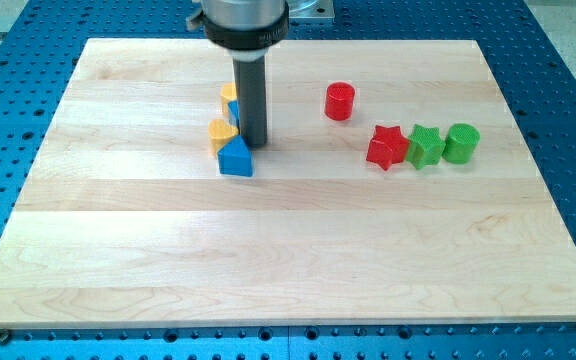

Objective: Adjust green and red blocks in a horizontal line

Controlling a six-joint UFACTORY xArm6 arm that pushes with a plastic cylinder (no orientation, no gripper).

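**Colours on the Board**

The pale wooden board point(298, 250) showed light maple grain in long plank bands, and the metal table point(568, 90) around it was blue, dotted with rows of small holes. The red cylinder block point(340, 101) and red star block point(387, 147) were bright red. The green star block point(424, 146) and green cylinder block point(461, 143) were vivid green. The blue triangular block point(235, 158) was deep blue, and the yellow block point(222, 134) was orange-yellow. The rod ending in my tip point(252, 142) was dark grey.
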